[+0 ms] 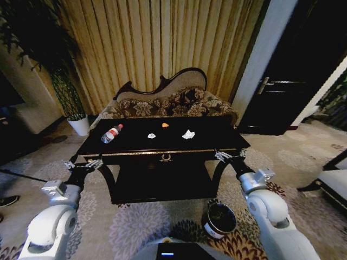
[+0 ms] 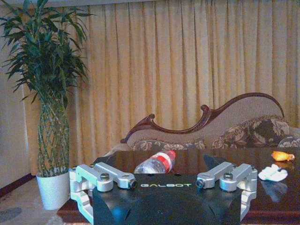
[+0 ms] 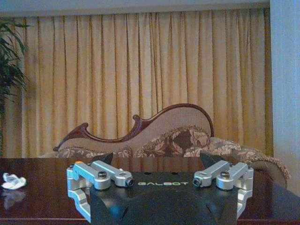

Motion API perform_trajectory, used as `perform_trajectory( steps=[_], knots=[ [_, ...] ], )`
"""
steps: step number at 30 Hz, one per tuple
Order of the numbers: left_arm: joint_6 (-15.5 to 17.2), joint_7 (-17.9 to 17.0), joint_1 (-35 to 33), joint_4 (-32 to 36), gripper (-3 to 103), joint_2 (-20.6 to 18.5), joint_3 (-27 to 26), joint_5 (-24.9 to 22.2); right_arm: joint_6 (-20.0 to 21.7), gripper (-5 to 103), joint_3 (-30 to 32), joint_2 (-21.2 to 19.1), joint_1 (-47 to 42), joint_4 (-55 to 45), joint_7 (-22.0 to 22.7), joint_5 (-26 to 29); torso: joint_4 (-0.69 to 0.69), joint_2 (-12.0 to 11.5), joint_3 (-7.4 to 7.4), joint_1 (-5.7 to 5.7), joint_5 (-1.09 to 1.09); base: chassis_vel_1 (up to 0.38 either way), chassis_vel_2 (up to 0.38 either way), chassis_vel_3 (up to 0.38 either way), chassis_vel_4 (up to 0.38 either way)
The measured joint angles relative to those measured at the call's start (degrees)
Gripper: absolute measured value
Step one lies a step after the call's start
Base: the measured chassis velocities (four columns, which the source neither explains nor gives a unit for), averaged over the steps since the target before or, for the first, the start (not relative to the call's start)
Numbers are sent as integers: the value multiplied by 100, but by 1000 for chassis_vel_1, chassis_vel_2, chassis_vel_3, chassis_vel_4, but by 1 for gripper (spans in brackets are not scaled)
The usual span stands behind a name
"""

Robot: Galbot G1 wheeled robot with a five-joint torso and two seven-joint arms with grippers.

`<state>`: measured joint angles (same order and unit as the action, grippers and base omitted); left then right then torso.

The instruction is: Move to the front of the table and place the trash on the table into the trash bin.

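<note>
Both grippers, left gripper (image 1: 83,164) and right gripper (image 1: 230,156), hover spread at frame-centre table (image 1: 162,153); bottle (image 1: 111,133), scraps (image 1: 188,134) remain; bin (image 1: 220,219) waits, lower right.

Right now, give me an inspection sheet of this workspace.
Surface: dark table, top mostly bare.
Job's things: bottle lying on its side at the table's left; two white scraps, orange piece mid-table; trash bin on the carpet, front right.
Clutter: nothing seen.
Grippers: left gripper and right gripper open, empty, at the table's front corners.
Cables: a black one by the left arm.
Surroundings: floral sofa, curtains, potted plant, dark door.
</note>
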<state>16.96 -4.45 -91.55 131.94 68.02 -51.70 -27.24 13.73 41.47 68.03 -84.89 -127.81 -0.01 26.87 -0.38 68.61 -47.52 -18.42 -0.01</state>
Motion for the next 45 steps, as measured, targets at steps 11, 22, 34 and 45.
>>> perform_trajectory(
  steps=[11,22,34,45],
  knots=[
    [-34,2,-28,-49,100,-10,-13,-23,-2,100,-44,30,-22,-63,0,-48,1,0,0,0,0,-104,107,117,-109],
    [-42,4,-50,-41,100,19,-21,-32,-3,100,-53,34,-73,-80,0,-85,1,0,0,0,0,-102,109,106,-106],
    [-43,0,-105,88,100,86,-57,-14,-27,100,-188,82,93,-94,0,-63,0,0,0,-1,-1,-44,40,41,-43],
    [-43,-38,-232,125,100,106,-143,27,417,100,-1118,-58,1051,607,1,-62,1,0,0,-1,-1,0,0,0,0]
  ],
)
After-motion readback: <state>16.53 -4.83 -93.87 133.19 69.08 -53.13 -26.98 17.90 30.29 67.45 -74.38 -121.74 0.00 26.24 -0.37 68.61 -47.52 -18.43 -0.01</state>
